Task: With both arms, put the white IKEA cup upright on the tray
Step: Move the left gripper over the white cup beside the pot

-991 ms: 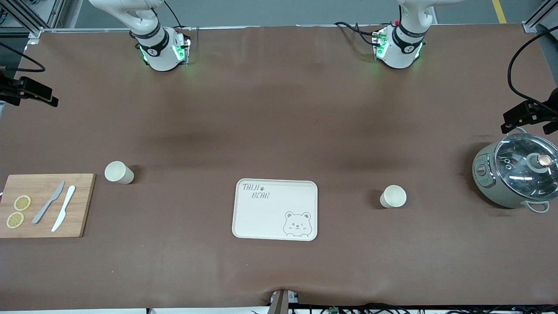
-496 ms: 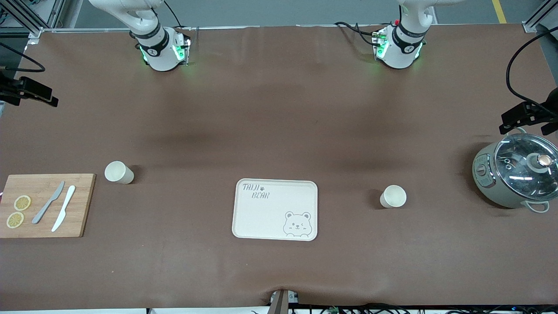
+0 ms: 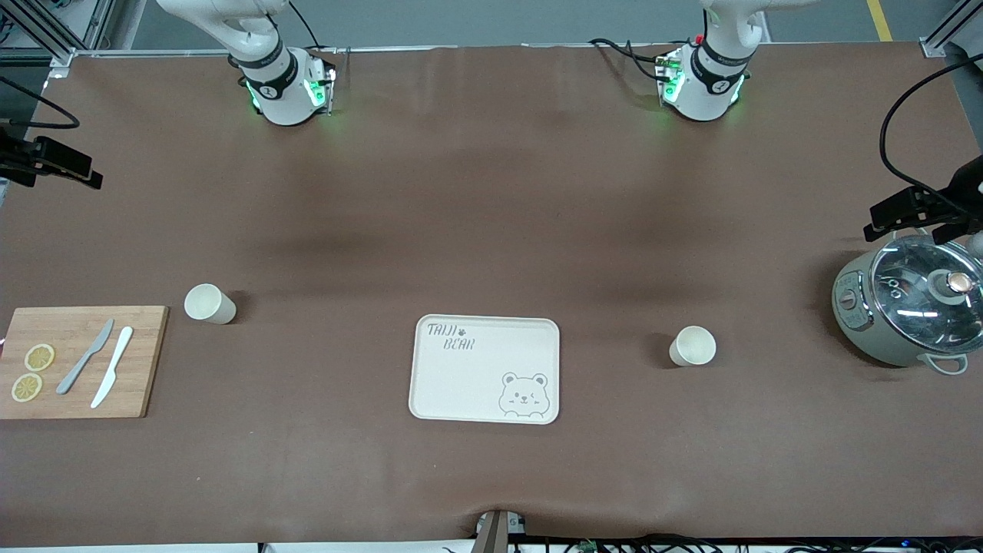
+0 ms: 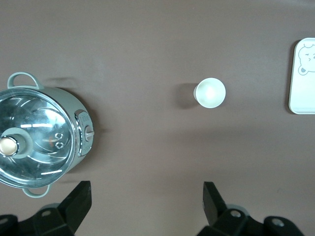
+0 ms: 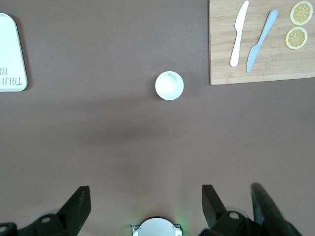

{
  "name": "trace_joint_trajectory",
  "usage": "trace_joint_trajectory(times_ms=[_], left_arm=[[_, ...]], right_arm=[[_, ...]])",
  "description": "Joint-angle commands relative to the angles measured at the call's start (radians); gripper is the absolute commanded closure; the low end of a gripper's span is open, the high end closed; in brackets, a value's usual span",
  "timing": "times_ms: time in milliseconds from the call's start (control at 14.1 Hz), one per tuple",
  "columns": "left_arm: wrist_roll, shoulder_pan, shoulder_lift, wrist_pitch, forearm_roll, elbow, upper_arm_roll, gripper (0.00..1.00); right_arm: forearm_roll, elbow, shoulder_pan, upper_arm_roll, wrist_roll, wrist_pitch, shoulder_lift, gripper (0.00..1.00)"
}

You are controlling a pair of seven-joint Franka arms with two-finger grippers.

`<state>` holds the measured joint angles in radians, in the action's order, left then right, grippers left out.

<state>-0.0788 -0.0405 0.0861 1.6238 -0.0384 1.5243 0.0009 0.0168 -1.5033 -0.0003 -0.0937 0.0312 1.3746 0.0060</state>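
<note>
The matte brown desk (image 3: pixel 491 230) carries a cream rounded-rectangle tray (image 3: pixel 484 369), empty. One smooth white cup (image 3: pixel 693 346) stands upright toward the left arm's end, another (image 3: pixel 208 302) toward the right arm's. Left tool (image 4: pixel 145 196) and right tool (image 5: pixel 145 199) hang high, fingers apart.
</note>
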Motion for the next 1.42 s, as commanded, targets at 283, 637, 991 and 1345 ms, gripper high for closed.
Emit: trace_joint_trajectory(times_ms=[283,637,991,1345], left_arm=[[0.027,-0.013,0.009,-0.025,0.035,-0.027,-0.009,0.0],[0.039,0.005,0.035,-0.024,0.037,-0.042,-0.01,0.0],[0.166,0.083,0.107,-0.024,0.043,-0.124,-0.012,0.0],[0.341,0.188,0.211,-0.006,0.045,-0.197,-0.01,0.0]], right_arm=[[-0.008,0.0,-0.012,0.009,-0.011,0.004,-0.004,0.0],[-0.008,0.0,-0.013,0.009,-0.011,0.009,0.002,0.0],[-0.014,0.012,-0.013,0.009,-0.005,0.008,0.015,0.0],[-0.009,0.021,-0.013,0.009,-0.005,0.017,0.028,0.0]])
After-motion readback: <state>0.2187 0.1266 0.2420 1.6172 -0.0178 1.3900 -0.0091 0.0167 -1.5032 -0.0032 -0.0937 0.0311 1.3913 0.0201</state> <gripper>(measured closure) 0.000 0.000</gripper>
